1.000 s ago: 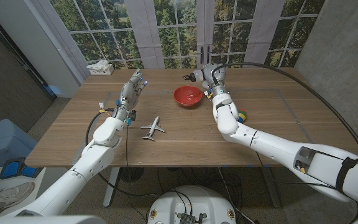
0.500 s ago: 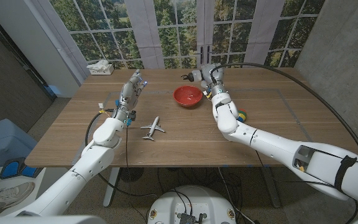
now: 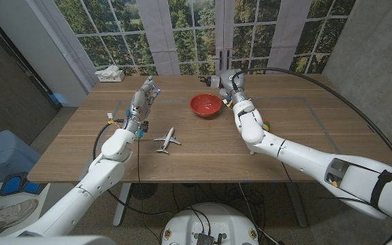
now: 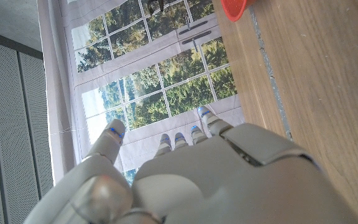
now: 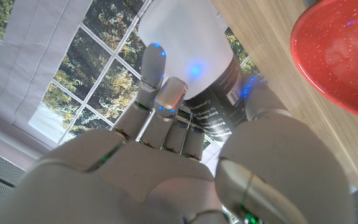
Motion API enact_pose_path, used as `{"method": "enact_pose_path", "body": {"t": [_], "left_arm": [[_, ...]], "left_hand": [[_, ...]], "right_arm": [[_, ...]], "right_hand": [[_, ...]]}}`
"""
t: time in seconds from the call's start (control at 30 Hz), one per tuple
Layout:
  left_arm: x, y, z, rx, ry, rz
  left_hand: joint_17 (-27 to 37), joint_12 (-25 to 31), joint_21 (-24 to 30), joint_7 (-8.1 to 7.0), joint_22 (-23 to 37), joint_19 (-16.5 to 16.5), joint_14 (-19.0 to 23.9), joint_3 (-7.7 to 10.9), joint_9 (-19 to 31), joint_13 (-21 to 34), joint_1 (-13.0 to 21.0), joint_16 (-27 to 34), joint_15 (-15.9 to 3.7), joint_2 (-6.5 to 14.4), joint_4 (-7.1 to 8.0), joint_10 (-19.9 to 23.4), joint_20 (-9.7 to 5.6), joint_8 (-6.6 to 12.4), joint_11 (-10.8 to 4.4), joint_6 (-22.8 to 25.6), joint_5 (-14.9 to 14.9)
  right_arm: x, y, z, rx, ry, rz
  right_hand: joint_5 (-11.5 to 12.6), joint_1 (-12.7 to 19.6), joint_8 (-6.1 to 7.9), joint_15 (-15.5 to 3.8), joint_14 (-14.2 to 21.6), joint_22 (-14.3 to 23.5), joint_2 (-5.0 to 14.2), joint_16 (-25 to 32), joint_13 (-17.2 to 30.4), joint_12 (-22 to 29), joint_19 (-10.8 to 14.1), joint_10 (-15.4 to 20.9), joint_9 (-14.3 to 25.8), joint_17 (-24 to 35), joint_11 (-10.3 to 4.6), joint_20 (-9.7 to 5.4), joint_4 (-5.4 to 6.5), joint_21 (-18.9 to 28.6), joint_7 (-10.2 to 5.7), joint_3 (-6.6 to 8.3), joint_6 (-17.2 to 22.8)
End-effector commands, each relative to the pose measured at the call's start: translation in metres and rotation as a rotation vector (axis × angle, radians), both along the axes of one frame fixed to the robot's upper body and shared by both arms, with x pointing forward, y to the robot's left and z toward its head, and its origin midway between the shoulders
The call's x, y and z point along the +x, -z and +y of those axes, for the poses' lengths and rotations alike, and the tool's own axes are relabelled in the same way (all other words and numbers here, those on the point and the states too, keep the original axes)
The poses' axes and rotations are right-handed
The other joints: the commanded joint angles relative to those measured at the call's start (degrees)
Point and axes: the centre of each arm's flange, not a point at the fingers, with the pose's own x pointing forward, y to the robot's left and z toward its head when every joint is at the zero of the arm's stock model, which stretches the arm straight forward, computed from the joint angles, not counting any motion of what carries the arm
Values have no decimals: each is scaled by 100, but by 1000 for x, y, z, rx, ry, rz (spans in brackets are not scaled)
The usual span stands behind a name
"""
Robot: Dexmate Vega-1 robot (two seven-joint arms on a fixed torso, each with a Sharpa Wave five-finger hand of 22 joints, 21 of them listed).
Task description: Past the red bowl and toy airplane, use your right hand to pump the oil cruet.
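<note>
Held sideways in the air over the far side of the table, just behind the red bowl as seen from the robot: the oil cruet, dark body with a pale rounded top, long axis roughly level. In the head view mostly hiding behind the right hand, so hard to see there.

Reaching past the red bowl, to its far right edge, the right hand. In the right wrist view, the fingers lying up against the cruet's body and pale top, thumb on the other side of it. Wrapping around the cruet, clenched on it. Probably staying held in the right hand next, still sideways.

Lying nearer to the robot than the red bowl, to its left: the toy airplane, white, well apart from the cruet.

Waiting further left of the red bowl, the left hand, holding nothing, fingers extended and apart. Much farther from the cruet than the right hand.

A small colourful thing peeking out just beside the right forearm, right of the red bowl; too hidden to name.
</note>
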Motion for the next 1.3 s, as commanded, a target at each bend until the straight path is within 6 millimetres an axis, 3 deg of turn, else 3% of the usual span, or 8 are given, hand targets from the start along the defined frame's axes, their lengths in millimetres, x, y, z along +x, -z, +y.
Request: {"method": "enact_pose_path", "body": {"t": [0.03, 0.23, 0.8, 0.93, 1.07, 1.1, 1.3], "left_arm": [[1, -1, 0, -1, 0, -1], [2, -1, -1, -1, 3, -4], [5, -3, -1, 1, 2, -1], [6, -5, -1, 1, 1, -1], [7, -6, -1, 3, 2, 0], [7, -6, -1, 4, 2, 0], [9, -7, -2, 5, 5, 1]], "left_hand": [[8, 15, -10, -32, 18, 42, -354, 43, 18, 9, 83, 25, -435, 498, 3, -157, -130, 7, 0, -14, 23], [8, 18, -10, -43, 18, 41, -354, 48, 19, 9, 87, 25, -432, 498, 11, -149, -130, 5, -9, -21, 24], [6, 13, -10, -14, 19, 42, -357, 48, 19, 9, 95, 22, -447, 474, 24, -155, -137, -14, -25, -99, 22], [6, 12, -10, -11, 19, 41, -354, 48, 20, 9, 97, 23, -450, 472, 27, -157, -133, -10, -23, -99, 21], [5, 13, -10, -12, 19, 40, -355, 47, 20, 9, 98, 23, -451, 469, 30, -154, -133, -8, -20, -102, 21], [5, 11, -10, -13, 19, 41, -354, 47, 20, 9, 99, 23, -451, 468, 30, -158, -138, -7, -21, -100, 21], [4, 11, -10, -11, 19, 42, -353, 44, 20, 9, 100, 23, -450, 461, 31, -158, -134, -2, -18, -95, 20]], "right_arm": [[-1, 2, -2, -53, -39, 23], [-4, 0, -4, -68, -73, 13], [-3, 2, -7, -51, -114, 10], [-3, 3, -10, -49, -153, -6], [-3, 5, -12, -50, -174, -37], [-3, 6, -12, -47, -175, -39], [-4, 5, -14, -16, -183, -32]], "right_hand": [[137, 53, 85, -182, -59, 89, 794, 81, 1519, 434, -115, 678, 207, 18, -436, -648, 340, -13, -437, 498, 590], [209, 76, 151, -182, -104, 92, 762, 88, 1997, 686, -175, 611, 383, 17, -396, -651, 319, -54, -305, 568, 676], [268, 94, 212, -179, -188, 2, 718, 62, 2400, 869, -283, 552, 574, 6, -424, -651, 296, -128, -284, 621, 712], [262, 83, 180, -178, -236, -73, 749, 30, 2232, 744, -291, 556, 636, -7, -435, -650, 318, -144, -218, 624, 611], [142, 36, 52, -175, -301, -255, 863, -33, 1852, 324, -234, 324, 566, -29, -530, -645, 375, -127, -247, 600, 459], [72, 14, 8, -178, -335, -322, 894, -63, 1683, 91, -220, 128, 527, -34, -527, -647, 385, -111, -282, 595, 412], [-145, 45, -170, -182, -354, -537, 973, -126, 1268, -427, -144, -183, 400, -46, -571, -653, 308, -69, -307, 636, 145]]}}
